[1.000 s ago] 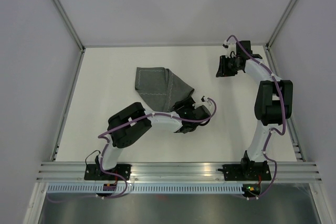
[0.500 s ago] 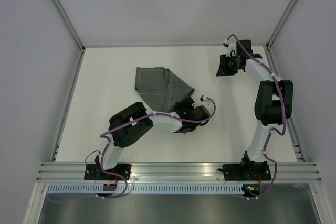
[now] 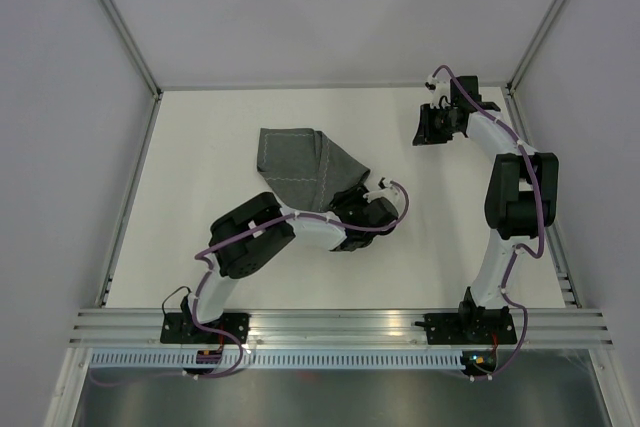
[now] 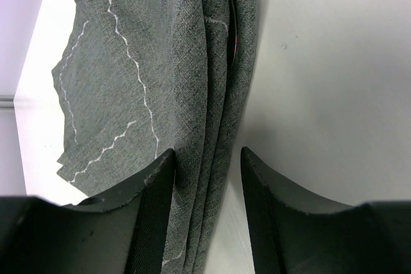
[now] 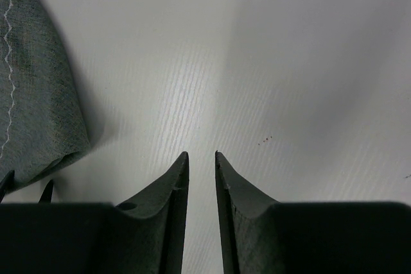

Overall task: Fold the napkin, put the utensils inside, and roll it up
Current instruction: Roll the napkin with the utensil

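Left claw (image 4: 207,155): about half open and narrower than a second ago; you straddle the folded edge, nothing pinched yet.
Napkin (image 4: 128,81): between your left fingers, spreading ahead and leftward on the worktop (image 4: 334,81).
Meaning: a grip is forming, probably for another fold.
Right claw (image 5: 201,155): well apart, nearly closed, empty.

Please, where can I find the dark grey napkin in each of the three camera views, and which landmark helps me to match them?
Top external: the napkin lies just left of the picture's centre.
Left wrist: the napkin fills the left and centre, its folded edge running down between the fingers of the left gripper.
Right wrist: only a part of the napkin shows, at the left edge.
Shared landmark: the lighter stitched line along its hem.
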Controlling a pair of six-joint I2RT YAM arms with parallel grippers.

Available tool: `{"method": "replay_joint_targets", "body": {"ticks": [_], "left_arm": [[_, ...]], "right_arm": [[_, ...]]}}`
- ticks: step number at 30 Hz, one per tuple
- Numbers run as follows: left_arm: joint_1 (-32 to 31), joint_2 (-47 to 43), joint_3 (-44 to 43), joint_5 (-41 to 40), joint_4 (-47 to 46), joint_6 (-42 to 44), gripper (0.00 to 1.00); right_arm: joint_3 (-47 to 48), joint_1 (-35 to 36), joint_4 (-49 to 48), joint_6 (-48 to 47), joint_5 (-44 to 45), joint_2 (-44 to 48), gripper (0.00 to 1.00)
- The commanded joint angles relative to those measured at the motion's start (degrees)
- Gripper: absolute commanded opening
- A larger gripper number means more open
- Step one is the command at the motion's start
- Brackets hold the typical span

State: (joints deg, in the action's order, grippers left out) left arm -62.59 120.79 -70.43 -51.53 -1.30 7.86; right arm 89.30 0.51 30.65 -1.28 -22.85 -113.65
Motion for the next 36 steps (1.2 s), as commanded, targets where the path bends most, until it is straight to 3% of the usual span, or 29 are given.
{"method": "replay_joint_targets", "body": {"ticks": [1,14,20,36], "left_arm": [[0.98,4.36,1.97,5.56,3.5,-0.91,0.52],[1.85,5.24,2.32,7.06,2.97,0.05,0.5],[2.38,4.98,1.79,8.81,3.58,0.4,0.38],[3.96,5.51,-1.63,12.32,7.8,-0.03,0.26]], "right_arm": [[2.37,-0.16,0.11,0.75,-0.44,-0.7,0.28],[3.69,-0.16,0.46,1.1,-0.62,-1.58,0.26],[3.87,-0.16,0.55,1.1,-0.7,-1.67,0.24],[4.13,-0.08,0.99,0.93,-1.23,-1.67,0.21]]}}
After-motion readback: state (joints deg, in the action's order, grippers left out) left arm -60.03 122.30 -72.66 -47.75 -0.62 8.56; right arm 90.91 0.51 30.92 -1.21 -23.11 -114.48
